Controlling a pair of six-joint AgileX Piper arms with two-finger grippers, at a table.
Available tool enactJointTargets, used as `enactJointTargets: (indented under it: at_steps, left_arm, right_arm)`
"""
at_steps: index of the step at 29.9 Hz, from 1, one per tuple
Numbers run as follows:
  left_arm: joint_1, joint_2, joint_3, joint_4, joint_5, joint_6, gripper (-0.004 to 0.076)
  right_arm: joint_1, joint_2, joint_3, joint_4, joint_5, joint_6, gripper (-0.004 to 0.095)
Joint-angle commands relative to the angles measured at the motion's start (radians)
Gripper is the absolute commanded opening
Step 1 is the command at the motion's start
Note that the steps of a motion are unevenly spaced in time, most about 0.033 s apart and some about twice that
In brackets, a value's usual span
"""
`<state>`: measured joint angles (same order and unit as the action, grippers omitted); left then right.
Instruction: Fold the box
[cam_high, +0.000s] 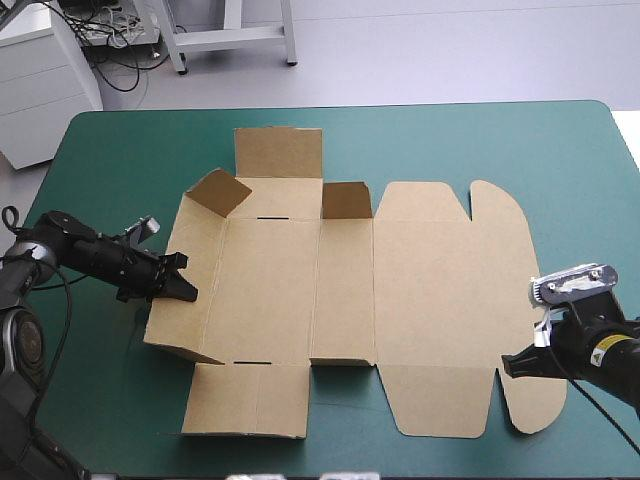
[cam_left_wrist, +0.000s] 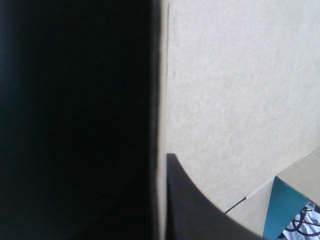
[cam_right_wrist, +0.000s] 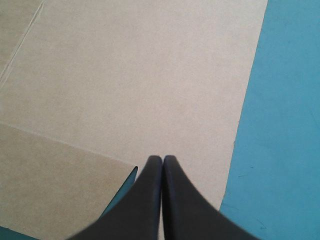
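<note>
The brown box (cam_high: 340, 290) is laid open across the middle of the table, and the teal-green cover (cam_high: 110, 160) is left bare all round it. The box's left wall (cam_high: 180, 250) is raised, as are two small flaps at its far side. The wide lid (cam_high: 450, 270) at its right is spread flat. The left gripper (cam_high: 186, 291) is set at the left wall, and its black fingers (cam_left_wrist: 192, 210) are clamped on that wall's edge. The right gripper (cam_high: 508, 365) is held at the box's near right corner, its fingers pressed together into one point over the lid.
</note>
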<state>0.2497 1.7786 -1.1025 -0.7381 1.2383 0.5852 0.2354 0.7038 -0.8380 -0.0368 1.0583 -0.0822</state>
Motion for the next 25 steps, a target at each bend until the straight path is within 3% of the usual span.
enactJointTargets:
  at_steps: [1, 14, 18, 25]
  left_arm:
    - [-0.004, -0.037, -0.017, 0.0, 0.066, 0.001, -0.0032]
    - [-0.041, -0.114, -0.197, -0.062, 0.066, 0.033, -0.0032]
    - [-0.133, -0.155, -0.343, -0.013, 0.066, 0.023, -0.0032]
    - [-0.373, -0.158, -0.647, 0.291, 0.059, -0.074, -0.0032]
  right_arm:
    - [-0.005, 0.0, -0.024, -0.003, -0.045, -0.002, -0.0018]
    - [-0.005, 0.0, -0.024, -0.003, -0.045, -0.002, -0.0018]
    - [-0.005, 0.0, -0.024, -0.003, -0.045, -0.002, -0.0018]
    - [-0.005, 0.0, -0.024, -0.003, -0.045, -0.002, -0.0018]
